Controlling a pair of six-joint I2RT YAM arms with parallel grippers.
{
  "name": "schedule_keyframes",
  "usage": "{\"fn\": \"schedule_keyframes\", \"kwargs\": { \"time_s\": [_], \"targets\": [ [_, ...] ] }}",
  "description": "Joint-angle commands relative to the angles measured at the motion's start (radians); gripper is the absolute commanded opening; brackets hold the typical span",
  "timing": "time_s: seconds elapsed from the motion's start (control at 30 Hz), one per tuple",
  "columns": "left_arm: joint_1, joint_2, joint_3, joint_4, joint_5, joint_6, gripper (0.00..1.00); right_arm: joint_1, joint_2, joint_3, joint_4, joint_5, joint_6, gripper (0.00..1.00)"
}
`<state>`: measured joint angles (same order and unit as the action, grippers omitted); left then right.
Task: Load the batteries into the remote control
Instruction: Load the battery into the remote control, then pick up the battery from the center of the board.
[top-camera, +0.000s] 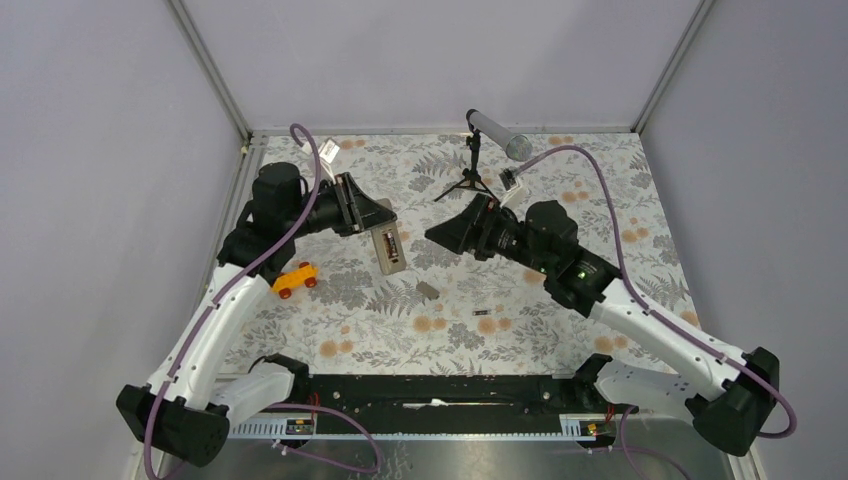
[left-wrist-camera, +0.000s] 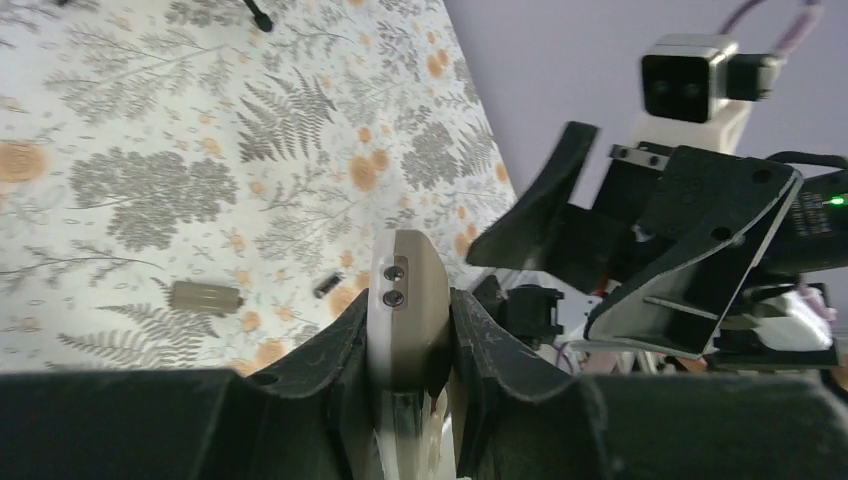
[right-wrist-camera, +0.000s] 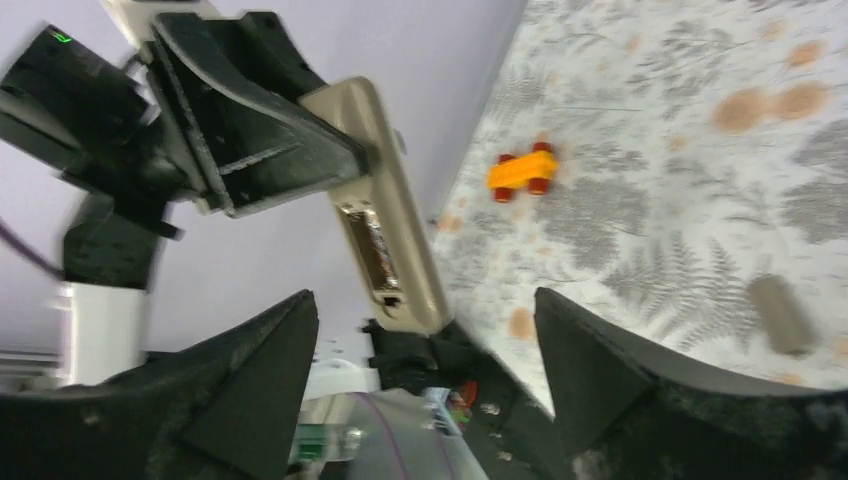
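Note:
My left gripper (top-camera: 365, 212) is shut on one end of the remote control (top-camera: 388, 247) and holds it above the table, beige-grey back up. The remote's battery bay (right-wrist-camera: 368, 250) is open, with what looks like one battery lying inside. In the left wrist view the remote (left-wrist-camera: 405, 275) stands clamped between my fingers (left-wrist-camera: 330, 350). My right gripper (top-camera: 452, 230) is open and empty, just right of the remote; in its own view the right gripper (right-wrist-camera: 425, 370) faces the remote (right-wrist-camera: 395, 220). One loose battery (top-camera: 485, 313) lies on the table; it also shows in the left wrist view (left-wrist-camera: 326, 284).
The flat grey cover piece (top-camera: 427, 290) lies on the floral tablecloth between remote and loose battery. An orange toy car (top-camera: 295, 280) sits at the left. A small tripod (top-camera: 472, 180) with a grey cylinder (top-camera: 497, 134) stands at the back. Walls close the table's sides.

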<state>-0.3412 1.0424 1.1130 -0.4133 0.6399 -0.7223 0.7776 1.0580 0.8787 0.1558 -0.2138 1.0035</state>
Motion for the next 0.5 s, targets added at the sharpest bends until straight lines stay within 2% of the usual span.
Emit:
{"fn": "schedule_keyframes", "kwargs": {
  "time_s": [0.0,0.07,0.2,0.33,0.47],
  "targets": [
    [0.041,-0.047,-0.016,0.012,-0.048,0.130,0.00,-0.004,0.012,0.060,-0.356,0.074,-0.463,0.74],
    [0.063,-0.047,-0.026,-0.005,-0.075,0.131,0.00,0.006,0.046,0.037,-0.450,0.075,-0.648,0.66],
    [0.109,-0.071,-0.060,-0.034,-0.242,0.101,0.00,0.154,0.135,-0.013,-0.547,0.201,-0.963,0.68],
    [0.152,-0.118,-0.085,-0.064,-0.393,0.081,0.00,0.183,0.251,-0.027,-0.577,0.319,-1.092,0.70],
    [0.187,-0.152,-0.092,-0.065,-0.416,0.093,0.00,0.181,0.293,-0.013,-0.608,0.354,-1.214,0.72]
  ]
}}
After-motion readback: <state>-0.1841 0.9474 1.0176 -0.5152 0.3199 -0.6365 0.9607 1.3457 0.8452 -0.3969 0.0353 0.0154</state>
